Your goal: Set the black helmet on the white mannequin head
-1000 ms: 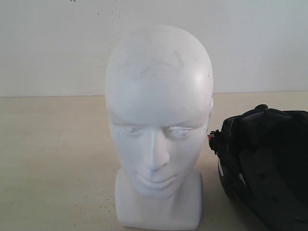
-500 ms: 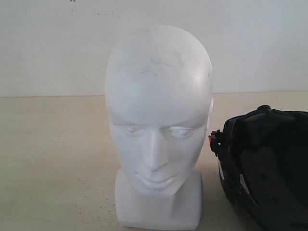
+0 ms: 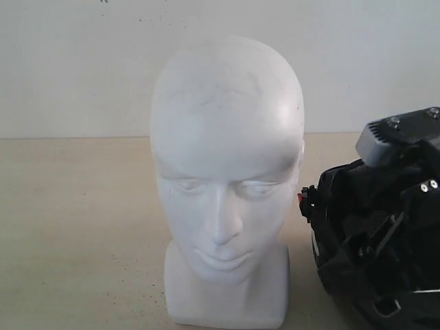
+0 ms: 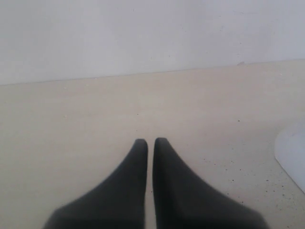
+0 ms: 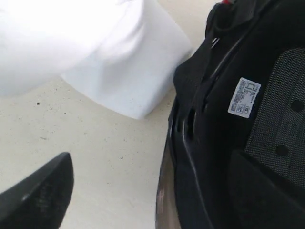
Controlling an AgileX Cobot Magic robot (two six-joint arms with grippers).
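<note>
Risks first: the black helmet [image 3: 340,206] lies mouth-up on the table [image 3: 82,227], padded lining showing, so it has to be turned over before it can seat; a pinch on one rim looks to me like a poor hold for that, and the shell may swing or slip out between the fingers; the lining is soft and the outer shell is smooth, so the bite may creep; the helmet sits just beside the base of the white mannequin head [image 3: 227,158], on its right, and a careless lift could clip the base or cheek; the head stands free, nothing steadies it, so a sideways push while lowering may tip or slide it; the tinted visor edge in the right wrist view is close to the table and might scrape

Pose: the right gripper [image 5: 152,162] hangs over the helmet at the right edge of the scene, its grey wrist housing [image 3: 395,137] above the far rim; jaws stand wide apart, one finger [image 5: 38,195] over bare table outside the rim, the other seemingly inside the bowl, though it is hard to separate from the dark lining; nothing is clamped yet

The left gripper [image 4: 149,140] is out of the exterior view; its fingers are nearly together on nothing, pointing over bare table left of the head's base [image 4: 290,152]
</note>
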